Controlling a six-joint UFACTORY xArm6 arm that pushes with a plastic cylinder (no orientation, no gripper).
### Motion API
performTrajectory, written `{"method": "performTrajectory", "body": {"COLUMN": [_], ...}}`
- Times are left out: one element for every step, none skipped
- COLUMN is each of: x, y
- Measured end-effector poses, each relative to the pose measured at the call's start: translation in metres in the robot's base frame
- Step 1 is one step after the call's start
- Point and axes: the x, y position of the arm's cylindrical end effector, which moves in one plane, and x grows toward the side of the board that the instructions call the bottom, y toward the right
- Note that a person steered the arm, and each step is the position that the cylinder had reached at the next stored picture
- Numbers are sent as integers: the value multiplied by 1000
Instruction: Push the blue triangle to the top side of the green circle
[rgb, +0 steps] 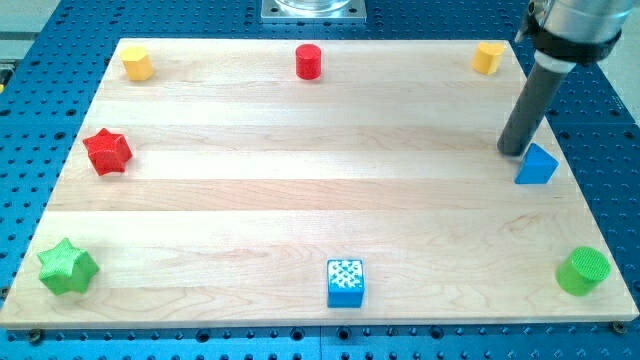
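Note:
The blue triangle (537, 165) lies near the board's right edge, about halfway down the view. The green circle (583, 270) stands in the bottom right corner, below and a little right of the triangle. My tip (512, 151) is just above and to the left of the blue triangle, close to or touching its upper left side. The rod rises from there toward the view's top right.
A yellow block (488, 58) sits at top right, a red cylinder (309, 62) at top centre, a yellow block (137, 63) at top left. A red star (107, 152) is at left, a green star (67, 267) at bottom left, a blue cube (346, 283) at bottom centre.

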Motion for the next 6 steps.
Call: {"method": "performTrajectory", "body": {"x": [0,-2,72,75,60,9], "y": [0,7,-5,-19,-8,20]}}
